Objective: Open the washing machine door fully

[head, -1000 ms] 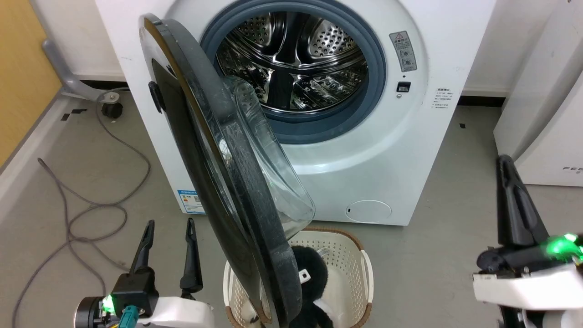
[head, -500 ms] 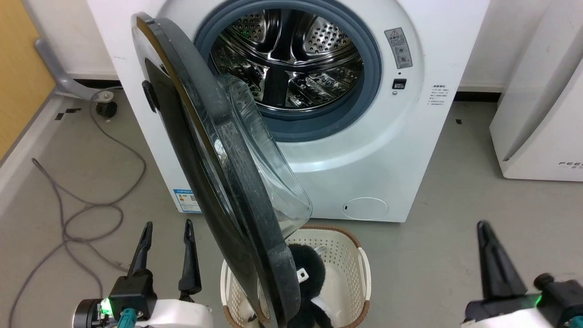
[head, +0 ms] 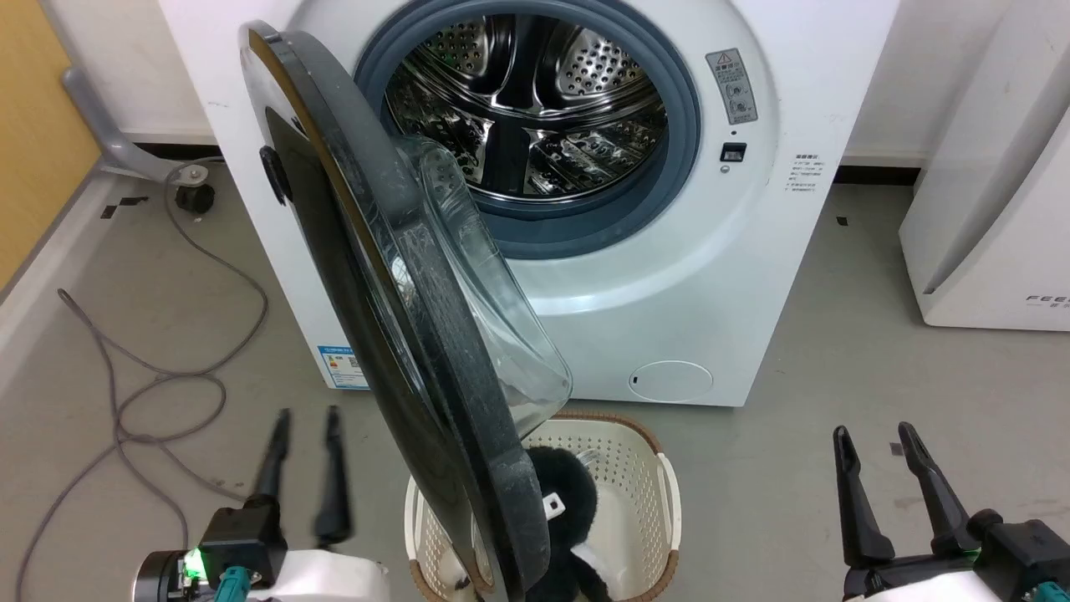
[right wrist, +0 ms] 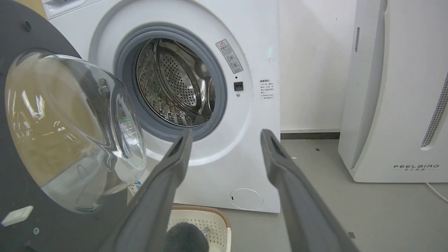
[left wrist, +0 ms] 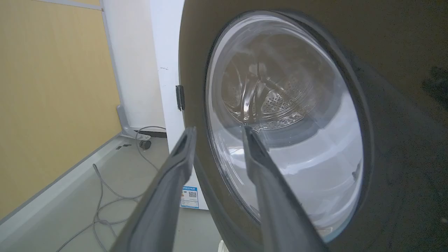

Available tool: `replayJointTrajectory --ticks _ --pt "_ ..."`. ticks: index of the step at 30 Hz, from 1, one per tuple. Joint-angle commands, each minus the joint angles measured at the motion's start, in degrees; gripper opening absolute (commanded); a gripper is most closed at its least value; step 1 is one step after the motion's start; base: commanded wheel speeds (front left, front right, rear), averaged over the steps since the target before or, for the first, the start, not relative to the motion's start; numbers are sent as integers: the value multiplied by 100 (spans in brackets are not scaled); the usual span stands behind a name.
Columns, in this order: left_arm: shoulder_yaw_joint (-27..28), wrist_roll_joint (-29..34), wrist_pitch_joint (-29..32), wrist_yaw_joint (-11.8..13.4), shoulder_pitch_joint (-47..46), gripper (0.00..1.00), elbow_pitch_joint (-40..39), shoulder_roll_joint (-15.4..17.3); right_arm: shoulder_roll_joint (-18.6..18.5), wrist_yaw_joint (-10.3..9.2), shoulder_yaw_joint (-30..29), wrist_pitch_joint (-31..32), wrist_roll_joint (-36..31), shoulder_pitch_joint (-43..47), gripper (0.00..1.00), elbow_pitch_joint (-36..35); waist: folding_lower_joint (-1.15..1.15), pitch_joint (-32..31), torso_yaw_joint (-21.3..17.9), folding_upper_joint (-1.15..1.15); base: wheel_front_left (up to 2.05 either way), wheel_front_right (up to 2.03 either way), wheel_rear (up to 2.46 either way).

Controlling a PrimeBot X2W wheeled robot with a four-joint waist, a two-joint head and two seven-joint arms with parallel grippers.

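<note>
One big white washing machine (head: pixel 710 276) stands ahead on the floor, its steel drum (head: pixel 535 109) exposed. Its round black door (head: pixel 368 276) hangs from the left side of the opening. The door is swung out so that the head view sees it nearly edge-on, and its free rim (head: pixel 522 518) reaches over a pale laundry basket (head: pixel 644 493). By my reading it is about halfway open, with more swing left.

The door looks stiff and fairly heavy, and it should turn only about its hinge, so a steady sideways push ought to suit it better than a tug. Its glossy outer face (left wrist: pixel 402 70) would likely be slippery under the fingers. The clear glass bowl (right wrist: pixel 70 129) bulging from the inner side is curved and probably best left alone. The thick free rim, farthest from the hinge, seems the best place to pinch or press for leverage.

The left gripper (head: pixel 308 414) sits low beside the outer face, fingers a little apart and holding nothing. The right gripper (head: pixel 872 431) is well apart on the inner side, also parted and empty. A small white latch tab (right wrist: pixel 16 215) sits near the rim.
</note>
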Motion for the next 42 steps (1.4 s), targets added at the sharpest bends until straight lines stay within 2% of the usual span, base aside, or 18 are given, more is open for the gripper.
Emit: replayJointTrajectory --ticks 1,8,16,22,27,34,42 --pt "43 -44 -25 15 38 0 13 6 24 5 -1 -26 -40 20 100 14 0 -8 2 0 0 0 0" --pt "300 -47 -25 31 -147 0 -370 6 24 5 7 -26 -117 49 100 -23 0 -54 12 0 0 0 0" --pt "291 -186 -25 -118 -578 0 -1535 6 24 5 -14 -26 -168 69 100 -112 0 -78 60 0 0 0 0" --pt "-312 -60 -25 -257 -888 0 -2363 6 24 5 -9 -26 -171 84 100 -126 0 -96 97 0 0 0 0" --pt "-987 27 -25 -366 -992 0 -2699 6 25 5 3 -26 -174 93 100 -112 0 -121 115 0 0 0 0" --pt "-1879 126 -25 -547 -968 0 -2840 6 25 5 2 -26 -172 96 100 -120 0 -136 162 0 0 0 0" --pt "-2885 166 -25 -882 -798 0 -2571 7 25 5 9 -26 -169 77 100 -112 0 -140 210 0 0 0 0"
